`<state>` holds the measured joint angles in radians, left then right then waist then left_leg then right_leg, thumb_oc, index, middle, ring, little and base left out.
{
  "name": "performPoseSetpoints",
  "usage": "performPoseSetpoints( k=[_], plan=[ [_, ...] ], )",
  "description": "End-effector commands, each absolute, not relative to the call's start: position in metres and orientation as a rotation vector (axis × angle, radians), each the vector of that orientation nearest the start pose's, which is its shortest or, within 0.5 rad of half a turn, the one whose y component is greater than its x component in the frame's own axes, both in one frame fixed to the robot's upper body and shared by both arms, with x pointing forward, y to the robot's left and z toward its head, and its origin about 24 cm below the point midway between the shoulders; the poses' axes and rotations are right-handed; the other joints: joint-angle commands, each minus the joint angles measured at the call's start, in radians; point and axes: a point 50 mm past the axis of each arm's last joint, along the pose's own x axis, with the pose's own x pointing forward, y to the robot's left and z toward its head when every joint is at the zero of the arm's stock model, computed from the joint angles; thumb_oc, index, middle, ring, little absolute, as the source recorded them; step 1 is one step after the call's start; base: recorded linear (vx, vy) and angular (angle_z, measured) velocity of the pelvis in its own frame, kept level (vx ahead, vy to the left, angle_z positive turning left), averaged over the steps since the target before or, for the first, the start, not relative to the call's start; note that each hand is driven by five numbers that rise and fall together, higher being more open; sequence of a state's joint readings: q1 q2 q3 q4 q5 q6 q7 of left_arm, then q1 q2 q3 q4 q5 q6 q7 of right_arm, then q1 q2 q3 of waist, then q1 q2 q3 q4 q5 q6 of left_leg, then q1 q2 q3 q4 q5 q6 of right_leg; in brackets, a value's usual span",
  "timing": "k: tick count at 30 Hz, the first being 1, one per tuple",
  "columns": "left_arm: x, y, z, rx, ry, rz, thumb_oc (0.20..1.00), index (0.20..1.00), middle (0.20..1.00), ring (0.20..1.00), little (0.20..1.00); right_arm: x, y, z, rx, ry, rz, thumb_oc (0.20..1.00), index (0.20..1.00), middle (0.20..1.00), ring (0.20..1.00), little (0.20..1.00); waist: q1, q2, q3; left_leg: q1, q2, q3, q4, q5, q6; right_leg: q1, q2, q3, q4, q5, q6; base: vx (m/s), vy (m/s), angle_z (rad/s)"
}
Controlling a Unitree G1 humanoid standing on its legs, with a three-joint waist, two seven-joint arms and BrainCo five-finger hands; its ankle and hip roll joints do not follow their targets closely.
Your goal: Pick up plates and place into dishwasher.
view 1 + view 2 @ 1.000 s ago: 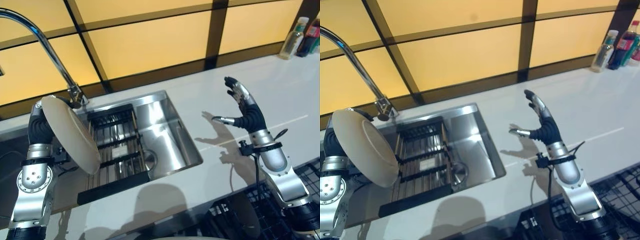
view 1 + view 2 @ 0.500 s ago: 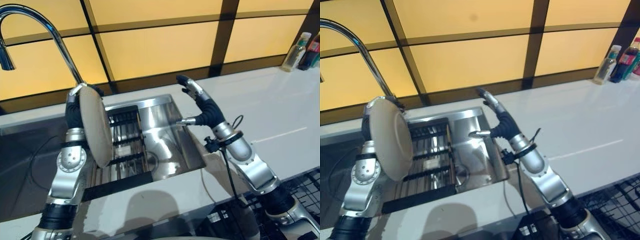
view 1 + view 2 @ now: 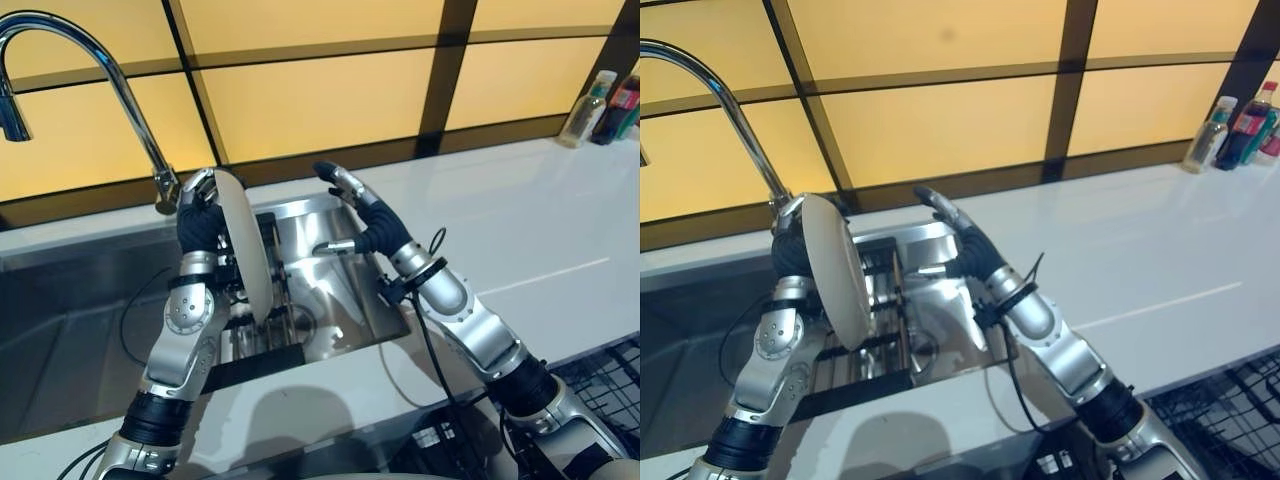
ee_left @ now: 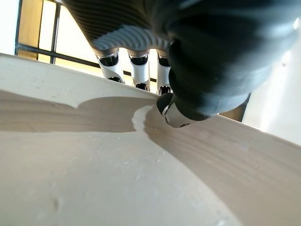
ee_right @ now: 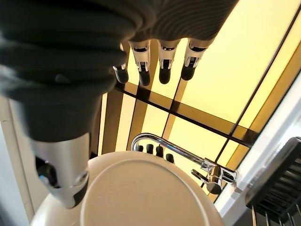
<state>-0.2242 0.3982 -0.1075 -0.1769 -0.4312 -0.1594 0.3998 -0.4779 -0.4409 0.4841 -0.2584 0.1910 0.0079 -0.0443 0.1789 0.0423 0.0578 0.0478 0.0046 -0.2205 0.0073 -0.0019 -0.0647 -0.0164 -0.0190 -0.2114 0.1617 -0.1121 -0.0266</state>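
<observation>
Now the left hand (image 3: 200, 215), fingers clamped on the plate (image 3: 245, 255), has swung it upright over the sink (image 3: 335, 290). Meanwhile the right hand (image 3: 362, 213) has come in beside it, fingers released; a handover looks likely.

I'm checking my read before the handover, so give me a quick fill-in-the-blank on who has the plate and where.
1. The plate is held by the ____ hand.
2. The plate stands on edge above the ____.
3. The right hand holds nothing and its fingers are ____.
4. The bottles stand on the ____.

Missing words: left; sink; open; counter
</observation>
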Motion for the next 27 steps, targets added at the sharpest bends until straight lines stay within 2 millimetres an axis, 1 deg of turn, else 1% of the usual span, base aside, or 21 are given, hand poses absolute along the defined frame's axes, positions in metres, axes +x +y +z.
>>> performPoseSetpoints(
  k=[1, 3, 6, 8, 10, 12, 16, 20, 23, 27],
  plan=[
    [0.284, 0.186, 0.197, 0.004, -0.674, 0.254, 0.200, 0.200, 0.200, 0.200, 0.200, 0.267, -0.054, 0.215, -0.230, -0.701, 0.614, 1.000, 1.000, 1.000, 1.000, 1.000, -0.010, -0.059, -0.030, 0.009, -0.081, 0.007, -0.038, -0.040, 0.052, 0.139, -0.010, 0.008, -0.200, 0.026, 0.074, 0.00, 0.000, 0.00],
    [0.282, 0.195, 0.200, 0.137, -0.720, 0.381, 0.200, 0.200, 0.200, 0.200, 0.200, 0.271, -0.057, 0.212, -0.237, -0.639, 0.560, 1.000, 1.000, 1.000, 1.000, 1.000, -0.013, -0.061, -0.031, 0.012, -0.080, 0.009, -0.042, -0.040, 0.052, 0.139, -0.008, 0.009, -0.199, 0.025, 0.075, 0.00, 0.000, 0.00],
    [0.281, 0.206, 0.203, 0.237, -0.749, 0.506, 0.200, 0.200, 0.200, 0.200, 0.200, 0.278, -0.065, 0.203, -0.174, -0.519, 0.503, 1.000, 1.000, 1.000, 1.000, 1.000, -0.024, -0.062, -0.032, 0.006, -0.077, 0.016, -0.045, -0.029, 0.051, 0.131, -0.009, 0.011, -0.197, 0.032, 0.076, 0.00, 0.000, 0.00],
    [0.281, 0.214, 0.202, 0.272, -0.747, 0.568, 0.200, 0.200, 0.200, 0.200, 0.200, 0.278, -0.067, 0.198, -0.131, -0.472, 0.511, 1.000, 1.000, 1.000, 1.000, 1.000, -0.032, -0.063, -0.031, 0.004, -0.074, 0.023, -0.048, -0.028, 0.049, 0.127, -0.008, 0.014, -0.195, 0.031, 0.076, 0.00, 0.000, 0.00],
    [0.281, 0.215, 0.200, 0.281, -0.744, 0.584, 0.200, 0.200, 0.200, 0.200, 0.200, 0.277, -0.066, 0.196, -0.122, -0.464, 0.518, 1.000, 1.000, 1.000, 1.000, 1.000, -0.035, -0.063, -0.031, 0.005, -0.073, 0.025, -0.050, -0.028, 0.049, 0.126, -0.007, 0.016, -0.194, 0.031, 0.077, 0.00, 0.000, 0.00],
    [0.286, 0.219, 0.195, 0.315, -0.719, 0.644, 0.200, 0.200, 0.200, 0.200, 0.200, 0.272, -0.059, 0.193, -0.099, -0.436, 0.582, 1.000, 1.000, 1.000, 1.000, 1.000, -0.049, -0.063, -0.029, 0.009, -0.070, 0.034, -0.050, -0.029, 0.046, 0.124, -0.006, 0.023, -0.192, 0.030, 0.076, 0.00, 0.000, 0.00],
    [0.292, 0.230, 0.192, 0.373, -0.700, 0.732, 0.200, 0.200, 0.200, 0.200, 0.200, 0.268, -0.051, 0.190, -0.080, -0.394, 0.640, 1.000, 1.000, 1.000, 1.000, 1.000, -0.065, -0.062, -0.033, 0.013, -0.067, 0.050, -0.052, -0.030, 0.043, 0.124, -0.005, 0.030, -0.190, 0.028, 0.076, 0.01, 0.002, -0.04],
    [0.294, 0.240, 0.186, 0.376, -0.677, 0.817, 0.200, 0.200, 0.200, 0.200, 0.200, 0.261, -0.045, 0.176, -0.070, -0.327, 0.702, 1.000, 1.000, 1.000, 1.000, 1.000, -0.080, -0.060, -0.035, 0.016, -0.065, 0.062, -0.050, -0.031, 0.041, 0.123, -0.004, 0.040, -0.191, 0.027, 0.076, 0.01, 0.006, -0.09],
    [0.294, 0.241, 0.183, 0.371, -0.673, 0.860, 0.200, 0.200, 0.200, 0.200, 0.200, 0.259, -0.039, 0.168, -0.067, -0.308, 0.710, 1.000, 1.000, 1.000, 1.000, 1.000, -0.082, -0.058, -0.034, 0.017, -0.065, 0.067, -0.045, -0.033, 0.041, 0.124, -0.004, 0.041, -0.190, 0.026, 0.073, 0.01, 0.009, -0.08],
    [0.295, 0.238, 0.184, 0.377, -0.683, 0.892, 0.200, 0.200, 0.200, 0.200, 0.200, 0.258, -0.031, 0.165, -0.032, -0.284, 0.734, 1.000, 1.000, 1.000, 1.000, 1.000, -0.080, -0.058, -0.032, 0.015, -0.065, 0.065, -0.042, -0.035, 0.039, 0.124, -0.003, 0.041, -0.191, 0.024, 0.072, 0.01, 0.009, -0.07]
  ],
)
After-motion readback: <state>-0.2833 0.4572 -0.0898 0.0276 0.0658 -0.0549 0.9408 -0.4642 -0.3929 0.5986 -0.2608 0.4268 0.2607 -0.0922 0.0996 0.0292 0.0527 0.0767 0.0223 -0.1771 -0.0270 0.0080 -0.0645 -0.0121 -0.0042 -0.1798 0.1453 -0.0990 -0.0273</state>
